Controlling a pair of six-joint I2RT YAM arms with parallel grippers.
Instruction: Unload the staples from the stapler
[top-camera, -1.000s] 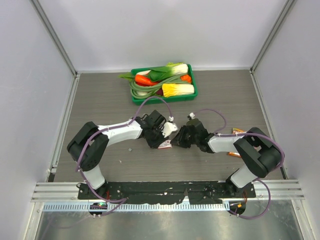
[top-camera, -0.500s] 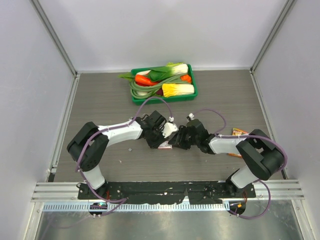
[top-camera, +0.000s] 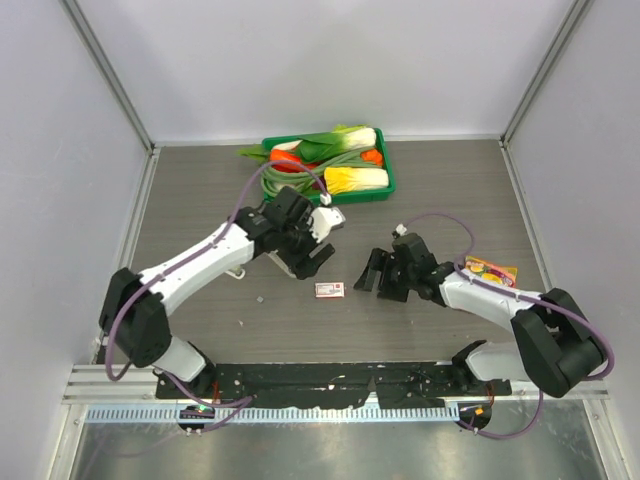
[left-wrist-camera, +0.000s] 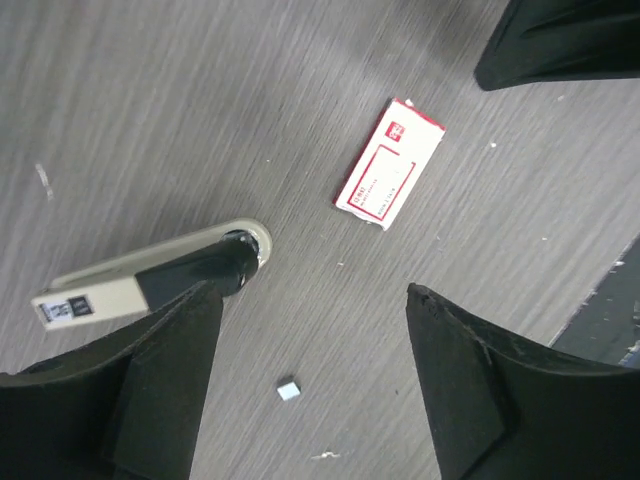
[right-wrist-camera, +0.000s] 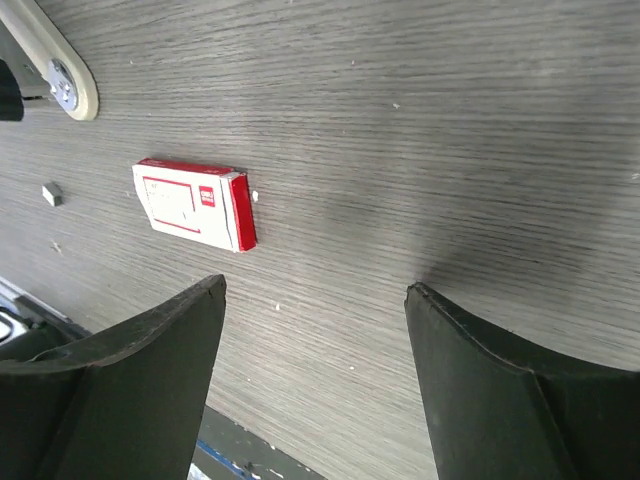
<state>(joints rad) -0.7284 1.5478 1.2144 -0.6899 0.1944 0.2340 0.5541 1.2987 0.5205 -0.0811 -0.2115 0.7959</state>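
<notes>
The stapler (left-wrist-camera: 120, 290), beige-grey with a black top part, lies on the table left of my left gripper (left-wrist-camera: 313, 295); its riveted end (right-wrist-camera: 62, 85) shows in the right wrist view. From above it peeks out under the left arm (top-camera: 236, 270). A tiny grey piece of staples (left-wrist-camera: 288, 389) (right-wrist-camera: 52, 193) (top-camera: 259, 298) lies loose on the wood. My left gripper (top-camera: 305, 262) hangs open above the table with nothing between its fingers. Apart to the right, my right gripper (top-camera: 377, 280) (right-wrist-camera: 316, 287) is open and empty too.
A small red-and-white flat box (top-camera: 329, 290) (left-wrist-camera: 388, 177) (right-wrist-camera: 193, 205) lies between the two grippers. A green tray (top-camera: 389, 180) of vegetables stands at the back. An orange-yellow packet (top-camera: 490, 270) lies by the right arm. Walls enclose three sides.
Both grippers were close together over the box with narrow jaws. They have opened wide and drawn apart, the left up and left, the right to the right, leaving the box uncovered.
</notes>
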